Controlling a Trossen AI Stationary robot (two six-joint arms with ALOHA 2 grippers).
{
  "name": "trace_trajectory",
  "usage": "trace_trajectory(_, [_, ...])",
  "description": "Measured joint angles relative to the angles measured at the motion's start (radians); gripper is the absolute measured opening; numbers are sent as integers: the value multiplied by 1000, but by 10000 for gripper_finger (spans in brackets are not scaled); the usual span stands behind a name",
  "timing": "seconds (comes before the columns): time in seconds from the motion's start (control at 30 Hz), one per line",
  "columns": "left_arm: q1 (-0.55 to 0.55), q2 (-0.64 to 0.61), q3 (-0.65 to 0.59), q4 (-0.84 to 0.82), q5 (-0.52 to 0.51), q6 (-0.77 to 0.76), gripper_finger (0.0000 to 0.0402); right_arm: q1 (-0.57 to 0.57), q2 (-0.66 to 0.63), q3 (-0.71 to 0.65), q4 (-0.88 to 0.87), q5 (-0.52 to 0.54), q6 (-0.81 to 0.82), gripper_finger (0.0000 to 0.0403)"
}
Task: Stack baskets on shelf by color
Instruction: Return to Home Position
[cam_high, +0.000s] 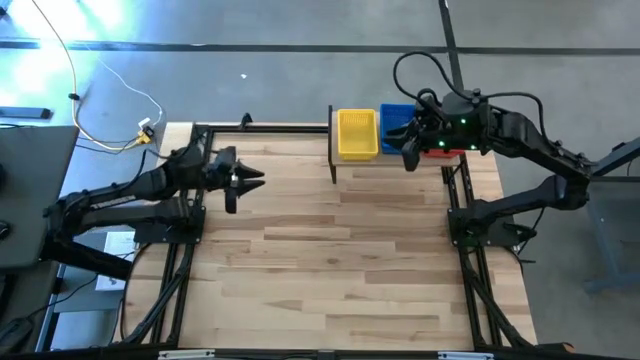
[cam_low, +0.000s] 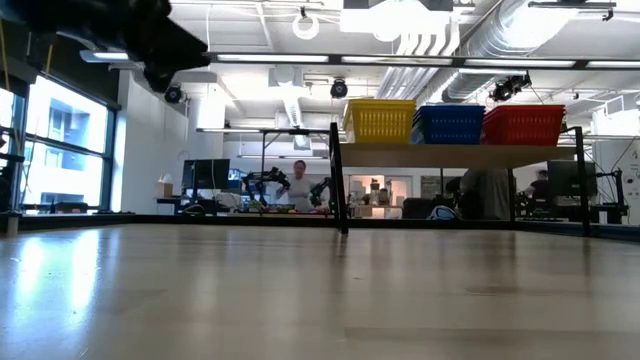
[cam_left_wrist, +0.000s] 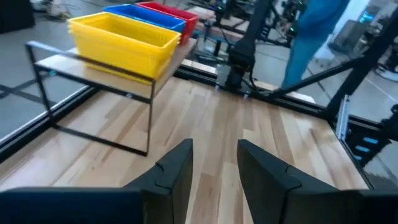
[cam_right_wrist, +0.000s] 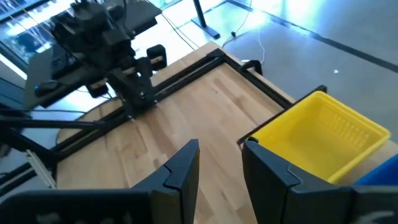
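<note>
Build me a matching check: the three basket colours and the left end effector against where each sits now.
1. yellow baskets
2. blue baskets
3. red baskets
4. left end effector

a. middle of the shelf
b. over the bare tabletop, off the shelf
c. right end of the shelf, seen from above
d. left end of the shelf, seen from above

Pairs: 1-d, 2-a, 3-c, 4-b.

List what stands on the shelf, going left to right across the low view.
yellow baskets → blue baskets → red baskets
</note>
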Motion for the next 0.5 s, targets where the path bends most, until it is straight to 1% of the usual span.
trace_trajectory(0.23, [0,-156,-122,3,-92,-6,117,8,10,0,34,-4,52,108])
trace_trajectory(0.4, [0,-251,-193,6,-99,-9,117,4,11,0,39,14,93,108])
trace_trajectory(0.5, [0,-301,-233,6,-99,-32,117,4,6,0,40,12,75,108])
